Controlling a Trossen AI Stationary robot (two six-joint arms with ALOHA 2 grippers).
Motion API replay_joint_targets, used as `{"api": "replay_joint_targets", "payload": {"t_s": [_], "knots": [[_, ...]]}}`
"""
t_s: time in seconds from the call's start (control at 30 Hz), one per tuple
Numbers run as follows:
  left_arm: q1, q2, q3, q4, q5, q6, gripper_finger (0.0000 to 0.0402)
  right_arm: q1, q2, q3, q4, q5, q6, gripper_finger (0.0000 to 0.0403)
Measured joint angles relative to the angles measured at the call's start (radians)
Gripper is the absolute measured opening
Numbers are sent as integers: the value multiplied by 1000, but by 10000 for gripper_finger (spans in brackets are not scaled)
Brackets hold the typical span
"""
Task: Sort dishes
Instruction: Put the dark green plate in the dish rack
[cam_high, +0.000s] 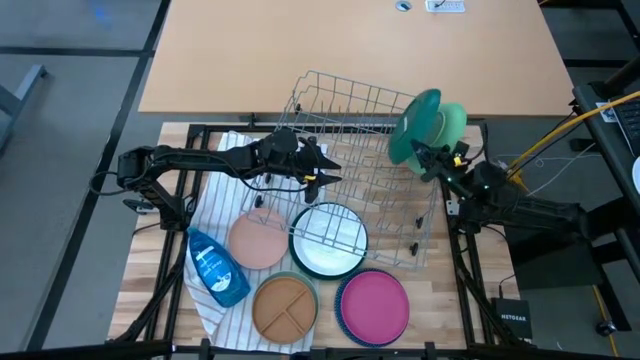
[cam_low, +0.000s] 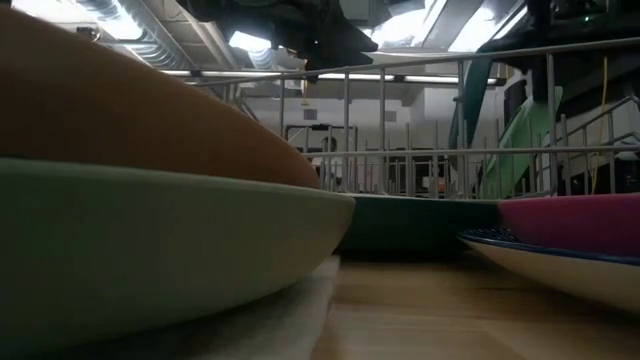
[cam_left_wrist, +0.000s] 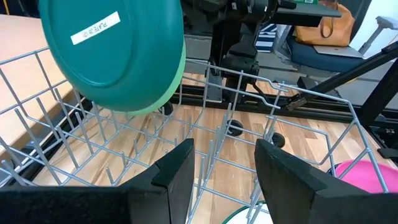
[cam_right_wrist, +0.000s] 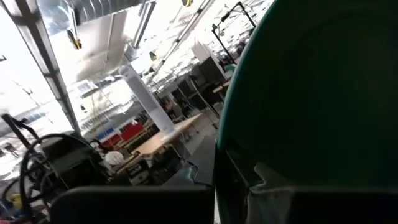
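My right gripper (cam_high: 432, 158) is shut on a dark green dish (cam_high: 415, 125) standing on edge over the far right corner of the grey wire rack (cam_high: 350, 120). A light green dish (cam_high: 456, 118) sits against its back. The left wrist view shows the dark green dish's labelled underside (cam_left_wrist: 112, 50) with the light green rim (cam_left_wrist: 178, 78) behind it. My left gripper (cam_high: 325, 170) is open above the rack's left part, its fingers (cam_left_wrist: 174, 171) over the wires and touching nothing. On the table lie peach (cam_high: 258, 240), white (cam_high: 328, 240), tan (cam_high: 285, 305) and magenta (cam_high: 372, 305) plates. My right gripper pinches the dark green dish by its rim (cam_right_wrist: 227, 149), at the lower edge nearest the arm (cam_high: 426, 150), coming from the table's right side. The dish stands upright on edge, held over the rack. Whether the light green dish is in the same pinch, I cannot tell.
A blue soap bottle (cam_high: 215, 265) lies on a striped cloth (cam_high: 225, 190) at the near left. The tan plate rests on a sage one (cam_low: 150, 250), the magenta one (cam_low: 580, 220) on a blue-rimmed plate (cam_low: 540, 260). Bare wood (cam_high: 350, 50) lies beyond the rack.
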Motion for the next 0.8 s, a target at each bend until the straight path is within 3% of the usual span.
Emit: {"api": "replay_joint_targets", "payload": {"t_s": [0.33,0.8], "knots": [[0,0,0,0,0,0,156,0,0,0,-1,-22,-3,9],[0,0,0,0,0,0,156,0,0,0,-58,-76,-140,9]]}}
